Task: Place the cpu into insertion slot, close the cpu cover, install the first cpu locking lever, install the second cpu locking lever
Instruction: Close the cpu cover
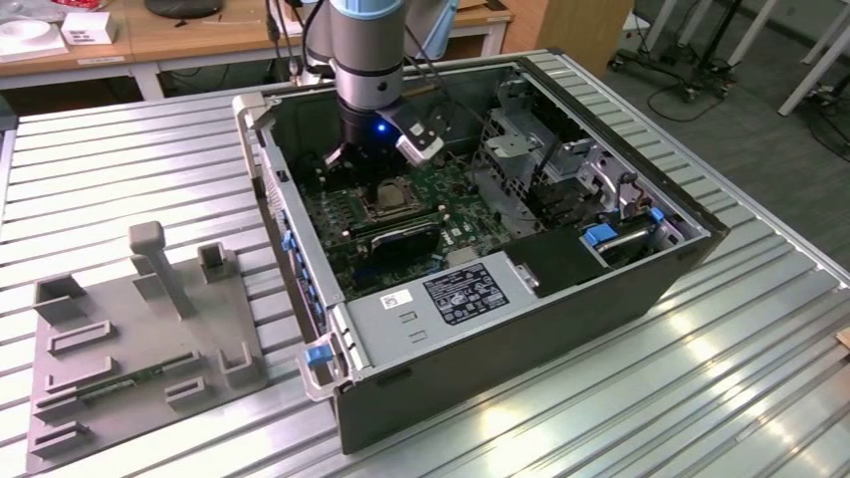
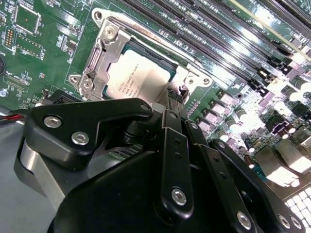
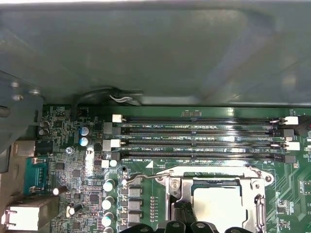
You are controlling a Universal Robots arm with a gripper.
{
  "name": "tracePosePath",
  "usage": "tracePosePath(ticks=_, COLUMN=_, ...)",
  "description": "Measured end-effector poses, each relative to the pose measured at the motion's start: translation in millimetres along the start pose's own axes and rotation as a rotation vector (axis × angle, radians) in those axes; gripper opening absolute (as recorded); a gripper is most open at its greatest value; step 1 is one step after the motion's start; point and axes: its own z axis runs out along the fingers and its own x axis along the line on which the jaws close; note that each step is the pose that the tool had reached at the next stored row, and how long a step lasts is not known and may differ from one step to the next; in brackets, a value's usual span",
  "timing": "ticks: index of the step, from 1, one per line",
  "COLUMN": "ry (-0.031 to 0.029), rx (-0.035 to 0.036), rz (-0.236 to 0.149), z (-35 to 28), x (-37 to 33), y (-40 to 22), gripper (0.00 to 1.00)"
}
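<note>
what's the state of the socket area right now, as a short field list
cpu: seated in the insertion slot, grey face up
cpu cover: down flat, framing the cpu
gripper: low over the motherboard, tip at the cpu cover's edge
memory slots: in a row beside the insertion slot
case: open, on a slatted table

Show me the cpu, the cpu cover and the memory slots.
cpu (image 2: 141, 80): second wrist view, middle of its grey face.
cpu cover (image 2: 98, 58): second wrist view, side bar of the frame.
memory slots (image 3: 204, 130): first wrist view, middle of one slot.
</note>
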Motion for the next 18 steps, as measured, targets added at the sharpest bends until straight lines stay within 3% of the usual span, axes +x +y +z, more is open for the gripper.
tracePosePath(ticks=18, ry=0.0007, rx=0.0011, rz=0.000, z=6.1, x=1.2, y=-0.6, gripper=0.11)
